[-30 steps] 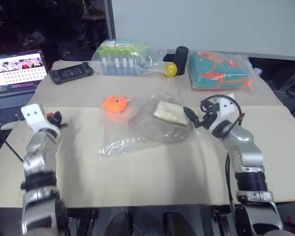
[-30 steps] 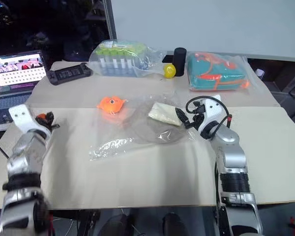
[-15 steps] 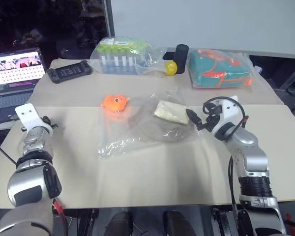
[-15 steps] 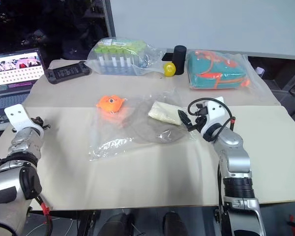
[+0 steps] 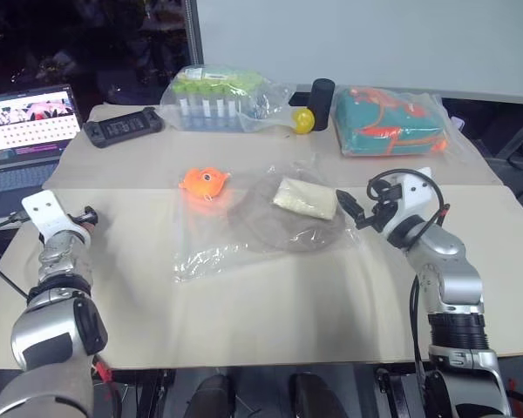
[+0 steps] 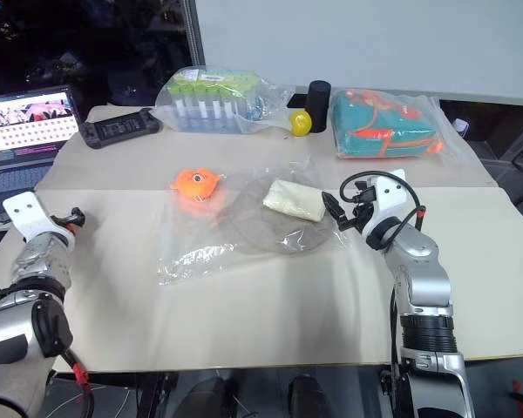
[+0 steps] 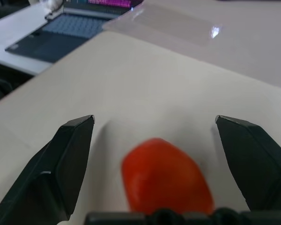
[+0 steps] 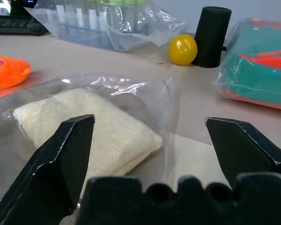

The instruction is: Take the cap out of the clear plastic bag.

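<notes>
The clear plastic bag (image 5: 211,254) lies limp in the middle of the table. Inside it the cap (image 5: 283,230) shows as a flat, rounded grey-tan shape, partly under a pale cream block (image 5: 305,197) that is also in the bag. My right gripper (image 5: 349,209) is open at the bag's right edge, level with the cream block (image 8: 93,124) and holding nothing. My left gripper (image 5: 85,216) is open, far from the bag at the table's left edge. A small red thing (image 7: 166,180) sits loose between its fingers.
An orange plush fish (image 5: 205,183) lies at the bag's back left corner. At the back stand a bag of green-topped tubes (image 5: 218,100), a yellow ball (image 5: 304,120), a black cylinder (image 5: 322,94) and a bagged teal-and-orange bundle (image 5: 388,122). A laptop (image 5: 30,122) and a black controller (image 5: 125,129) sit at the back left.
My left gripper has opened and let go of the small red thing, while the hand sank and moved left. The right arm has stayed in place.
</notes>
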Available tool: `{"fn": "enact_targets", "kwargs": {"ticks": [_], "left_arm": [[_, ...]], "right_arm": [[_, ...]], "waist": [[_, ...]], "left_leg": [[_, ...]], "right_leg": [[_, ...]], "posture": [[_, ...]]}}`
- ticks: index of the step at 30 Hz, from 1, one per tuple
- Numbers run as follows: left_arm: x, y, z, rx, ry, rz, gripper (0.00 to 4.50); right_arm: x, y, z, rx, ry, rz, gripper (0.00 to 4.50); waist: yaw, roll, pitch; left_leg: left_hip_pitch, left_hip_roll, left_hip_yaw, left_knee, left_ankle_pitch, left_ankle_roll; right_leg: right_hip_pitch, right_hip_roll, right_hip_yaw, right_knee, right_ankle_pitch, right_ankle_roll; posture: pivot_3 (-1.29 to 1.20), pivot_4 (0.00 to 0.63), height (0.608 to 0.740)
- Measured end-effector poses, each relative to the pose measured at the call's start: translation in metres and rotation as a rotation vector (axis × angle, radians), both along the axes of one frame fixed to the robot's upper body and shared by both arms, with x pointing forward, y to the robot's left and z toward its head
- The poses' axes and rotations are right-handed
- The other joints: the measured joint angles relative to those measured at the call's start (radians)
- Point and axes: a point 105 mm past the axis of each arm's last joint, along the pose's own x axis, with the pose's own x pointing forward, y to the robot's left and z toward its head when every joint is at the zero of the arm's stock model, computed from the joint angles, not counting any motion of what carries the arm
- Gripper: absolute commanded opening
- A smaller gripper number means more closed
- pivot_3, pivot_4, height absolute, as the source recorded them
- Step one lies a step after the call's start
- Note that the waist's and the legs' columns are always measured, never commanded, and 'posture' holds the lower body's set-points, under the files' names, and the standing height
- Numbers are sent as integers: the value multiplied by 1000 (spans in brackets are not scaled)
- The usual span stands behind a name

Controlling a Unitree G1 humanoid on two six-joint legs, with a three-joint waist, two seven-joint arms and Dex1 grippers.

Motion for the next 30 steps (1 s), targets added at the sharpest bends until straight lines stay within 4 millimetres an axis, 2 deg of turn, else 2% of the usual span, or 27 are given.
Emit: {"fn": "enact_targets", "kwargs": {"ticks": [3,5,10,12,15,18,20,23,25,30], "left_arm": [[-3,0,19,55,-112,-33,4477],[-12,-12,37,76,-249,-95,4477],[-46,-60,63,99,-364,-328,4477],[-56,-85,81,110,-379,-464,4477],[-65,-127,101,151,-350,-695,4477],[-76,-171,97,158,-261,-943,4477],[-84,-188,85,148,-171,-1051,4477],[-100,-205,66,165,-28,-1190,4477],[-107,-210,60,154,16,-1235,4477],[-119,-220,61,119,36,-1302,4477]], "right_arm": [[0,-1,-1,0,2,-1,4500],[-1,-1,-1,2,6,-1,4500],[-3,0,-1,19,61,48,4500],[-5,6,4,12,92,105,4500],[-7,30,15,-8,105,228,4500],[-5,54,19,-52,120,321,4500],[0,60,18,-85,136,342,4500],[11,60,9,-138,170,346,4500],[20,59,0,-167,195,338,4500],[40,66,-18,-265,234,352,4500]], "waist": [[-1,0,0],[-3,0,0],[-5,0,0],[-4,0,0],[-4,0,0],[-7,0,0],[-11,0,0],[-22,0,0],[-24,0,0],[-31,0,0]], "left_leg": [[0,1,0,0,0,0],[0,1,1,-1,0,0],[0,2,1,0,-1,-1],[1,2,1,0,0,-1],[4,2,1,1,0,-1],[7,2,3,1,0,-1],[6,2,3,1,0,-1],[6,2,4,0,0,-1],[5,2,4,1,0,-1],[6,3,4,1,0,-1]], "right_leg": [[0,-1,0,0,0,0],[0,-3,0,0,0,0],[0,-4,1,1,1,0],[1,-4,1,0,1,0],[3,-2,1,-2,1,-1],[3,-1,1,-2,0,-2],[3,0,2,-2,0,-2],[2,1,2,-2,0,-2],[2,2,2,-3,0,-2],[2,2,3,-3,0,-2]], "posture": [[0,150,740],[0,150,740],[0,150,740],[0,150,740],[0,150,740],[0,150,740],[0,150,740],[0,150,740],[0,150,740],[0,150,740]]}}
